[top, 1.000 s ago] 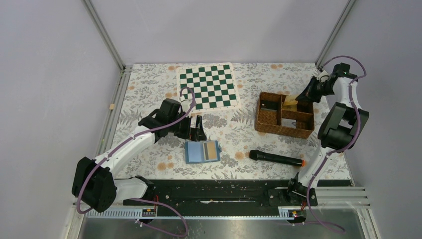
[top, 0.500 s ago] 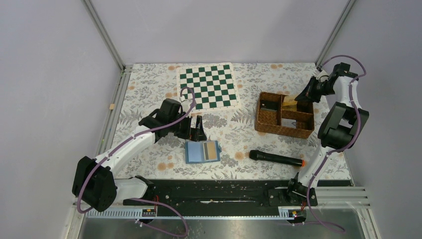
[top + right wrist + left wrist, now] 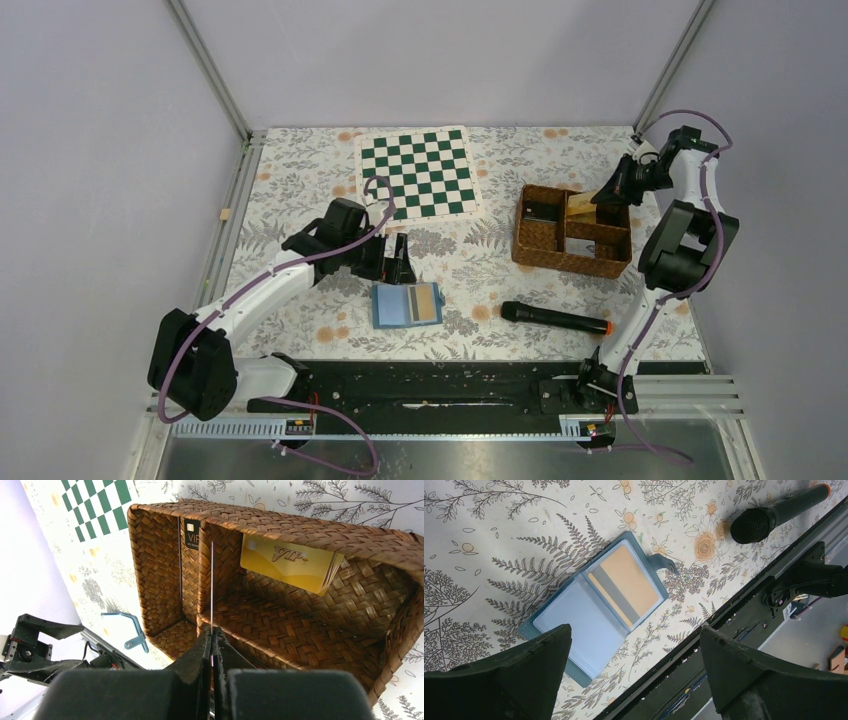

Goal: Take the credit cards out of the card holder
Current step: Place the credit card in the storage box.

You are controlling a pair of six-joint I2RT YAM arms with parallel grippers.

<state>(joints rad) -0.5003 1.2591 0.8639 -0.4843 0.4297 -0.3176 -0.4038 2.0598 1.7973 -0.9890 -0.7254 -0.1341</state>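
Hardly anything has shifted in the last second; only the right arm's upper joints have edged slightly. The card holder (image 3: 407, 305) lies open on the floral table (image 3: 300, 170) near the front edge, with one credit card (image 3: 629, 582) tucked in a leaf. The left gripper (image 3: 634, 632) hovers above it, jaws spread wide. The right gripper (image 3: 212, 635) pinches a second card (image 3: 212, 580) edge-on over the wicker basket (image 3: 300, 530), where what seem to be several gold cards (image 3: 285, 562) lean on the wall. A microphone (image 3: 553, 318) lies near the basket.
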